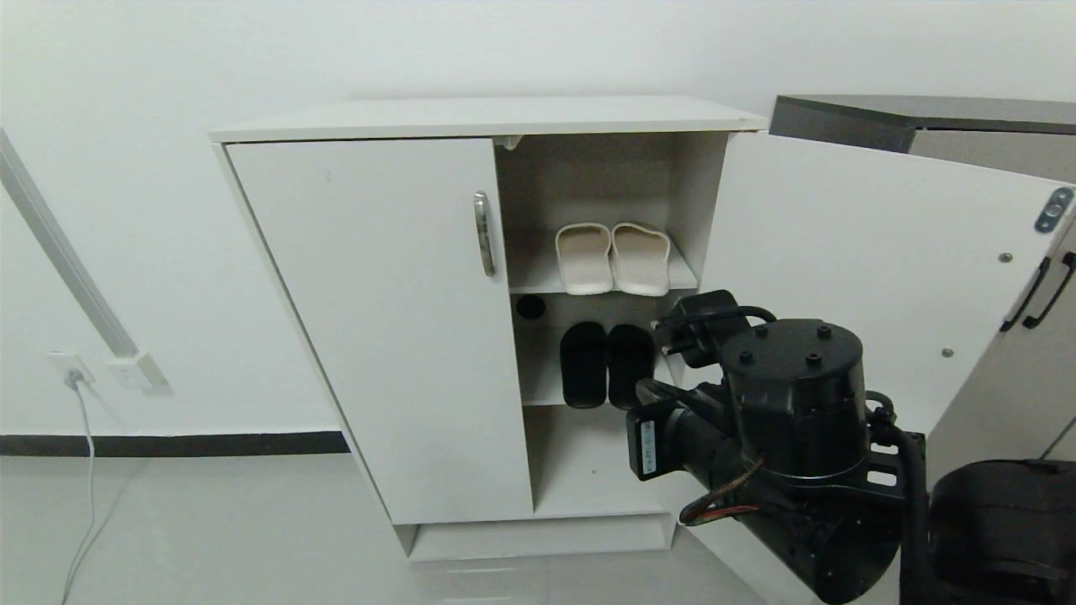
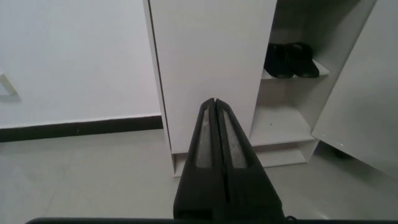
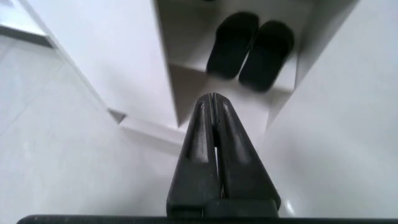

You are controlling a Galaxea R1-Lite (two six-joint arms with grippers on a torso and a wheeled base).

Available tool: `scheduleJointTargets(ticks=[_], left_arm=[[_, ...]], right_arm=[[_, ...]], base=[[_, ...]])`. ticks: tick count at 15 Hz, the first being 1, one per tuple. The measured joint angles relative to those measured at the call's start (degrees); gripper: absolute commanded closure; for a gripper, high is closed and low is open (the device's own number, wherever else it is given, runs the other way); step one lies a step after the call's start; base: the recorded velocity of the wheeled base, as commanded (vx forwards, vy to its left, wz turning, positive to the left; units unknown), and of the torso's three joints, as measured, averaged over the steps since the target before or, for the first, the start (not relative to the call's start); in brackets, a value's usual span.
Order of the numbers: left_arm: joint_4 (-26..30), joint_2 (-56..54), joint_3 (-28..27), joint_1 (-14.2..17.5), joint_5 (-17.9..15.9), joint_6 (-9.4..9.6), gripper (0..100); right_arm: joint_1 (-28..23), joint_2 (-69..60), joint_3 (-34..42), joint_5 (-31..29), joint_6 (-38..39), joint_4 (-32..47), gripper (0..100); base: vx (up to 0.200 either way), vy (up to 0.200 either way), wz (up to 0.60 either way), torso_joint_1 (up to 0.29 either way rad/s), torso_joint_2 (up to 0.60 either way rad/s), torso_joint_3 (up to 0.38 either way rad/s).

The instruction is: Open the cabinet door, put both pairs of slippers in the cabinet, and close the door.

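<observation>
The white cabinet [image 1: 378, 336] stands against the wall with its left door shut and its right door [image 1: 841, 269] swung wide open. A white pair of slippers [image 1: 612, 257] lies on the upper shelf. A black pair of slippers [image 1: 607, 363] [image 2: 291, 59] [image 3: 250, 45] lies on the shelf below. My right arm [image 1: 790, 403] hangs in front of the open side, to the right of the black pair. My right gripper [image 3: 212, 96] is shut and empty, pointing at the lower shelf. My left gripper [image 2: 215, 102] is shut and empty, facing the shut left door from farther back.
The shut door has a metal handle [image 1: 482, 234] at its inner edge. A wall socket with a cable [image 1: 71, 370] is at the far left. A grey unit [image 1: 925, 118] and a door with black handles [image 1: 1051, 294] stand at the right. Pale floor [image 1: 210, 538] lies before the cabinet.
</observation>
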Motion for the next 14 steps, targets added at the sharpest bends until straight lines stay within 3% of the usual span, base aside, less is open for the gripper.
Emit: scheduleJointTargets(ticks=[1,14], left_arm=[[-0.1,0.0,0.0,0.0,0.0,-0.02,100],[-0.1,0.0,0.0,0.0,0.0,-0.06,100]], right_arm=[[-0.3,0.1,0.2,0.0,0.0,0.0,100],[-2.8,2.1,1.2,-0.1,-0.4,0.0,100]], base=[[-0.2,0.0,0.0,-0.007,-0.01,0.002],[0.0,0.0,0.0,0.0,0.0,0.0]])
